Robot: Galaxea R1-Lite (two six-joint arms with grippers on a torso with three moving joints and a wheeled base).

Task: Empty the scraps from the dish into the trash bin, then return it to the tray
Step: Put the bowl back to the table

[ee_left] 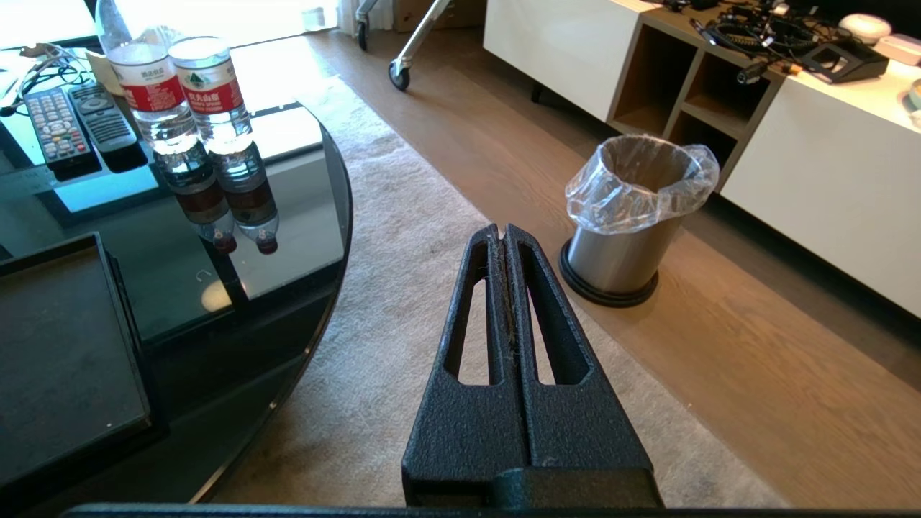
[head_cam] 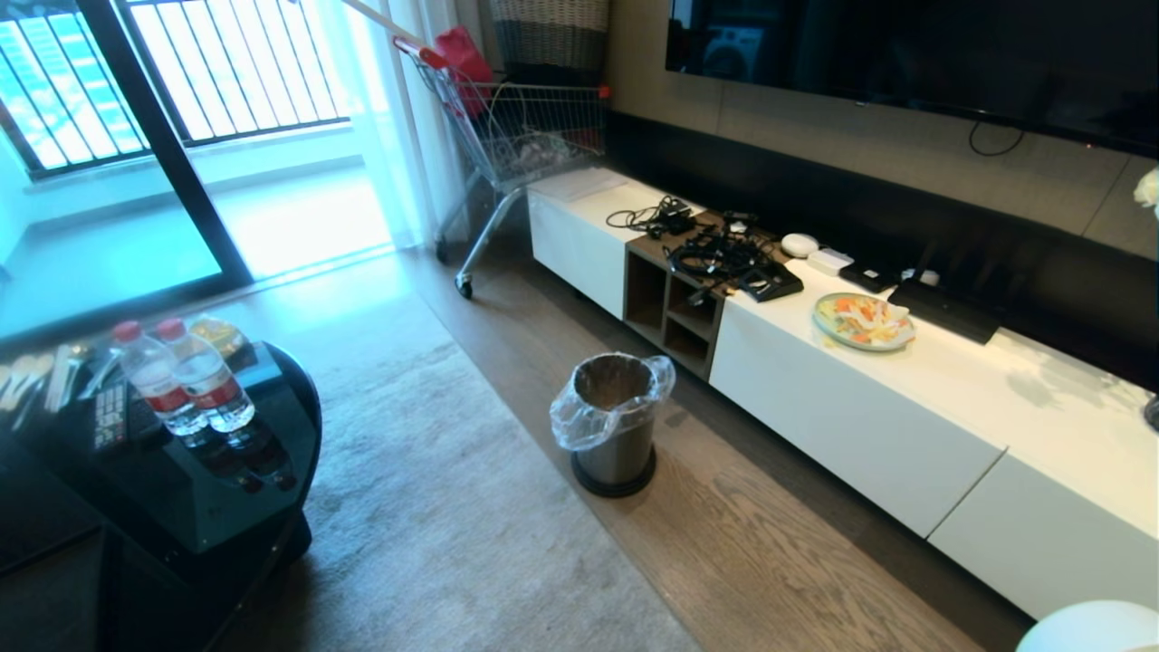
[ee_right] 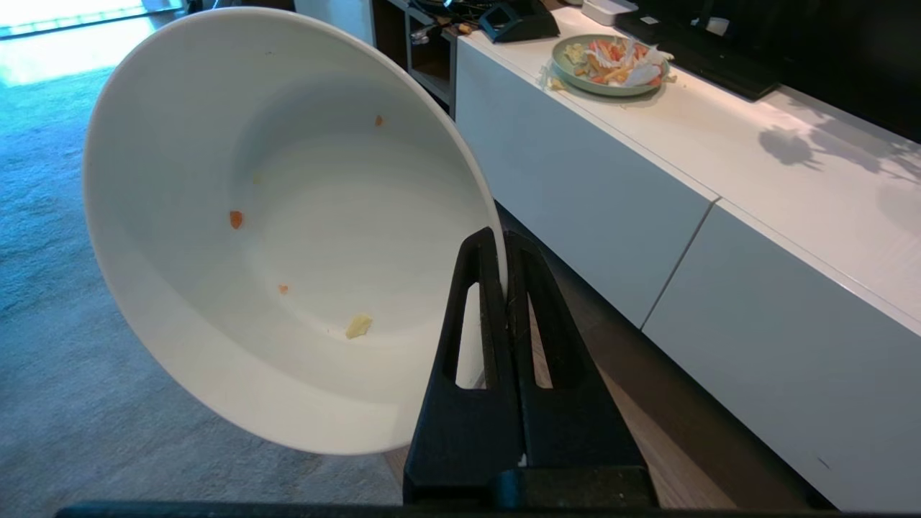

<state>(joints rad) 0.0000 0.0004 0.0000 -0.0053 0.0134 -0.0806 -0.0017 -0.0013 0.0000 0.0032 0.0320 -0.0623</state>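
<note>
My right gripper (ee_right: 501,241) is shut on the rim of the dish (ee_right: 288,230), a deep white bowl held tilted on its side above the floor. A few tiny orange and pale bits of scraps (ee_right: 358,325) cling to its inside. In the head view, a sliver of the dish (head_cam: 1096,629) shows at the bottom right corner. The trash bin (head_cam: 616,421), brushed metal with a clear liner, stands on the wood floor beside the white cabinet. My left gripper (ee_left: 501,230) is shut and empty, hanging over the carpet short of the trash bin (ee_left: 626,216). The black tray (ee_left: 57,352) lies on the glass table.
A pale-green plate (head_cam: 863,321) heaped with mixed peelings sits on the long white cabinet (head_cam: 905,426). Two water bottles (ee_left: 180,93) and remotes (ee_left: 54,126) stand on the round black glass table (head_cam: 181,489). A shopping cart (head_cam: 516,127) is parked beyond.
</note>
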